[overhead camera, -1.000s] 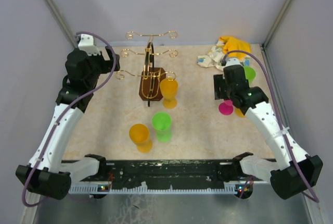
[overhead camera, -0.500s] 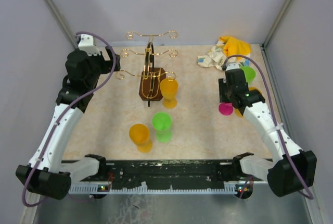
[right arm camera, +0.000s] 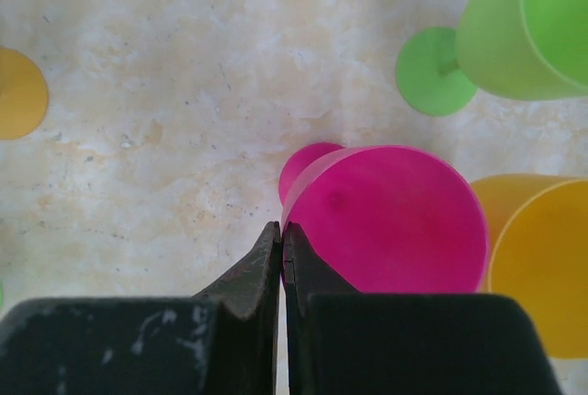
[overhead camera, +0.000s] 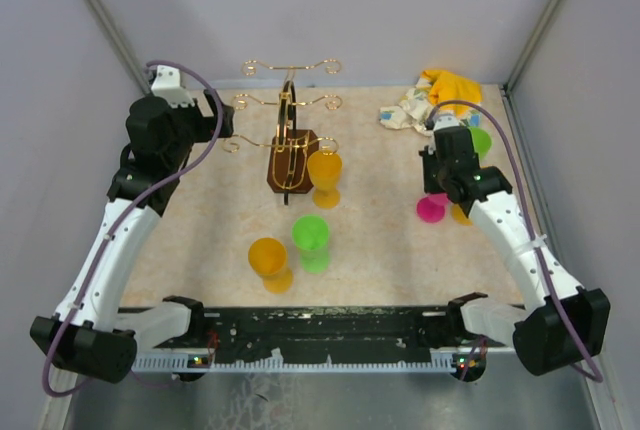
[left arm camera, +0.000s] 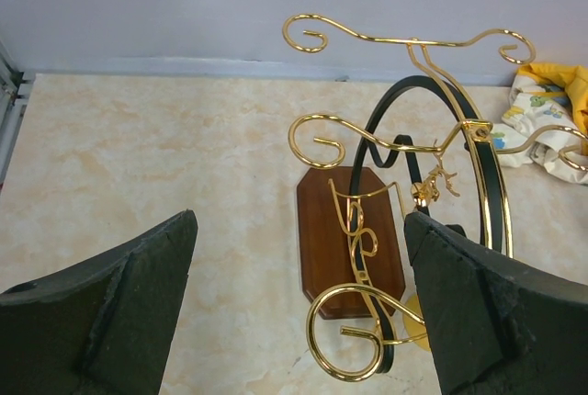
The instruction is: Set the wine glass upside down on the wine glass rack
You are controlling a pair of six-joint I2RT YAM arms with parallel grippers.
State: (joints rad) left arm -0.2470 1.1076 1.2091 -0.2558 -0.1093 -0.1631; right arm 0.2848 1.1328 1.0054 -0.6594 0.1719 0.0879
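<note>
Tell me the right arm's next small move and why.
Probably lift the pink glass a little, straight up. The right gripper looks shut on its rim, one finger inside the bowl and one outside, and a green glass and a yellow glass sit close beside it.

Soft, even light from above fills every view, and the shadows on the table are faint and short. There is no glare, only small glints on the rack wire. The overhead view is sharp. The near fingers and the pink glass look slightly soft.
</note>
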